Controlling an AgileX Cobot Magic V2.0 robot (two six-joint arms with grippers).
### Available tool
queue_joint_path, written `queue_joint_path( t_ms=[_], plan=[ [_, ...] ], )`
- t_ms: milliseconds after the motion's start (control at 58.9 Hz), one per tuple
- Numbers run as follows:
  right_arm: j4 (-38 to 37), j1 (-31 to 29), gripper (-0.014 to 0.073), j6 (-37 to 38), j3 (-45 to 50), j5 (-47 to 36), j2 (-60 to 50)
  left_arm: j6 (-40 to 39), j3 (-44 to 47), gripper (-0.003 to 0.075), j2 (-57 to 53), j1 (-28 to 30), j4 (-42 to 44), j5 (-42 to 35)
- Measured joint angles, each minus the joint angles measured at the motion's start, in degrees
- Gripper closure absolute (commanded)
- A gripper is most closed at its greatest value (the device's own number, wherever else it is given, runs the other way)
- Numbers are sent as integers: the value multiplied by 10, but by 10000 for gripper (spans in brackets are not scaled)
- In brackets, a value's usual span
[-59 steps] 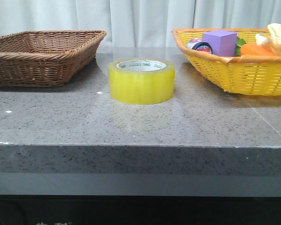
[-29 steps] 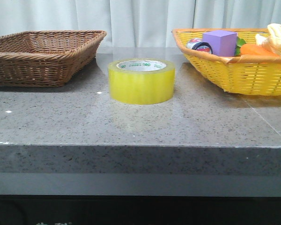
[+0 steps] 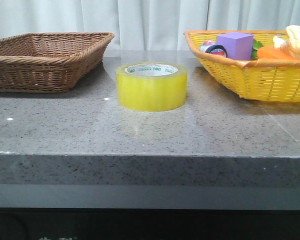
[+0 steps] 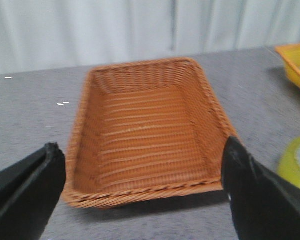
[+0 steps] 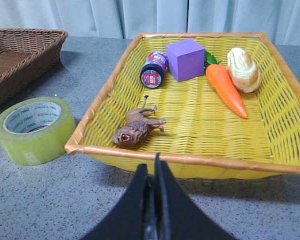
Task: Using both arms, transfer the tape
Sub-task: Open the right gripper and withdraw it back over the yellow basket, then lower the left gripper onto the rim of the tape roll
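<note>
The tape (image 3: pixel 151 86), a chunky translucent yellow roll with a white core and green print, lies flat on the grey table between the two baskets. No arm shows in the front view. In the left wrist view my left gripper (image 4: pixel 142 192) is open, its black fingers (image 4: pixel 37 182) spread wide on the near side of the brown basket, with an edge of the tape (image 4: pixel 296 165) off to one side. In the right wrist view my right gripper (image 5: pixel 151 167) is shut on nothing, short of the yellow basket, and the tape (image 5: pixel 34 130) lies apart from it.
The brown wicker basket (image 3: pixel 55 57) stands at the back left with nothing inside. A yellow basket (image 3: pixel 250 75) at the back right holds a purple cube (image 5: pixel 186 59), a carrot (image 5: pixel 226 89), a toy lion (image 5: pixel 137 128), a small round red-and-white item (image 5: pixel 153 71) and a pale shell-shaped piece (image 5: pixel 243 69).
</note>
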Motion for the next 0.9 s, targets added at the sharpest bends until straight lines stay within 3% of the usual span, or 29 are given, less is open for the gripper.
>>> queue_joint_path(
  t_ms=[221, 340, 544, 900],
  plan=[
    [0, 0, 652, 0, 2, 0, 0, 2, -161, 104, 171, -124, 0, 117],
    [0, 0, 652, 0, 4, 0, 0, 3, -238, 104, 257, -162, -20, 171],
    [0, 0, 652, 0, 4, -2, 0, 4, -370, 104, 388, -177, -86, 287],
    [0, 0, 652, 0, 4, -8, 0, 28, -466, 104, 531, -177, -142, 334]
  ],
)
